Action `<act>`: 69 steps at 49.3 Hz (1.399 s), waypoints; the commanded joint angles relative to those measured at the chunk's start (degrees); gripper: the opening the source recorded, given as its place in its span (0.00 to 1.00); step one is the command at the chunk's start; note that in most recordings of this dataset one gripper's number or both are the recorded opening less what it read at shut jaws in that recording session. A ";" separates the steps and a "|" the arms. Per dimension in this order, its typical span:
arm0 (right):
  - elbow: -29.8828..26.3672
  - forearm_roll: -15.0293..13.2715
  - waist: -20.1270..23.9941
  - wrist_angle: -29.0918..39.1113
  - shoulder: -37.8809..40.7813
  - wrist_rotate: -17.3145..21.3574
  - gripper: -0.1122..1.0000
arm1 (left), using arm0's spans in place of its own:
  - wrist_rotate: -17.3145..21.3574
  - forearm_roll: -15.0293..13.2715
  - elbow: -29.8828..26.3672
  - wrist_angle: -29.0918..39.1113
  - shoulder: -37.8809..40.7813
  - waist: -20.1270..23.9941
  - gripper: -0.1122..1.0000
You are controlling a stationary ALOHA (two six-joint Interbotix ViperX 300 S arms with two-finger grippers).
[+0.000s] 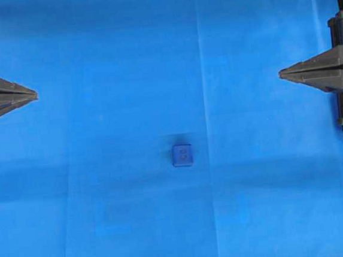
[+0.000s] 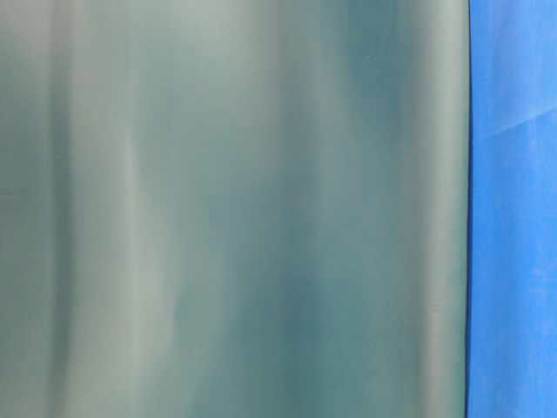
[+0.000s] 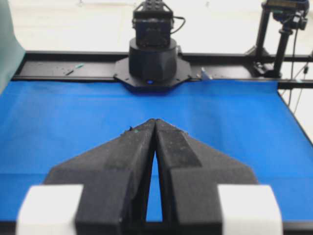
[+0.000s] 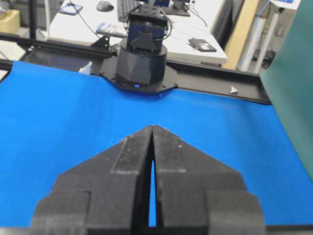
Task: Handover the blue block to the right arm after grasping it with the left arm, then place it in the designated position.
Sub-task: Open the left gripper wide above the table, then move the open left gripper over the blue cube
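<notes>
Nothing of the task looks done yet. The blue block (image 1: 182,155) sits alone on the blue cloth (image 1: 107,218) covering the surface, roughly midway between its left and right edges and a little toward the near edge in the overhead view. The left claw (image 1: 33,92) and the right claw (image 1: 281,73) wait at opposite edges, both pinched closed and empty, well apart from the block. Grasp, handover and placement all remain.

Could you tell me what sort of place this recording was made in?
Probably a robotics lab: a blue cloth covers the bench, an arm base is bolted to its frame, and desks with a mouse stand behind.
</notes>
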 commanded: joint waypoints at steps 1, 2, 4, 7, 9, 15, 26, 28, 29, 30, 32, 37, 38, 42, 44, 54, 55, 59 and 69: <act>-1.58 0.09 -0.09 -0.26 0.35 0.09 0.10 | -0.18 0.09 -1.23 -0.53 0.26 -0.18 0.11; -1.58 0.09 -0.09 -0.18 0.35 0.18 0.12 | -0.26 0.09 -1.23 -0.53 0.18 -0.18 0.11; -1.76 0.09 -0.09 -0.26 0.44 0.18 0.18 | -0.26 0.09 -1.23 -0.53 0.18 -0.18 0.13; -1.85 0.26 -0.09 -0.26 0.44 0.18 0.30 | -0.35 0.09 -1.23 -0.53 0.18 -0.18 0.24; -1.93 0.26 -0.09 -0.26 0.44 0.26 0.40 | -0.35 0.09 -1.23 -0.79 0.18 -0.18 0.34; -1.85 0.26 -0.09 -0.18 0.88 0.26 0.73 | -0.26 0.09 -1.23 -1.05 0.00 -0.18 0.68; -1.93 0.35 -0.09 -0.18 1.32 0.26 0.97 | -0.26 0.09 -1.23 -1.05 -0.09 -0.18 0.92; -1.93 0.44 -0.09 -0.09 1.32 0.26 0.97 | -0.26 0.09 -1.14 -1.05 -0.09 -0.18 0.92; -1.93 0.44 -0.18 -0.18 1.32 0.26 0.98 | -0.26 0.09 -1.23 -1.05 -0.09 -0.18 0.92; -1.93 0.44 -0.18 -0.09 1.32 0.26 0.98 | -0.26 0.09 -1.23 -1.05 -0.09 -0.09 0.92; -1.93 0.44 -0.18 -0.18 1.32 0.26 0.98 | -0.26 0.09 -1.23 -1.05 -0.09 -0.18 0.92; -1.93 0.44 -0.26 -0.09 1.32 0.26 0.98 | -0.26 0.09 -1.23 -0.97 -0.09 -0.18 0.92; -1.93 0.53 -0.26 -0.18 1.32 0.26 0.98 | -0.35 0.09 -1.23 -0.97 -0.09 -0.18 0.92; -1.93 0.53 -0.26 -0.18 1.32 0.26 0.98 | -0.35 0.09 -1.23 -1.05 0.00 -0.18 0.92; -1.93 0.53 -0.26 -0.18 1.32 0.26 0.98 | -0.53 0.09 -1.32 -1.23 0.26 -0.18 0.92; -1.93 0.53 -0.26 -0.26 1.41 0.26 0.97 | -1.85 0.09 -1.49 -4.75 2.99 -0.18 0.92; -1.93 0.53 -0.26 -0.26 1.49 0.26 0.98 | -1.85 0.09 -1.58 -5.27 3.34 -0.18 0.92; -1.93 0.44 -0.26 -0.26 1.49 0.26 0.98 | -1.85 0.09 -1.85 -7.12 5.54 -0.35 0.92; -1.93 0.44 -0.26 -0.35 1.76 0.26 0.98 | -1.85 0.09 -5.19 -10.81 13.80 -0.97 0.92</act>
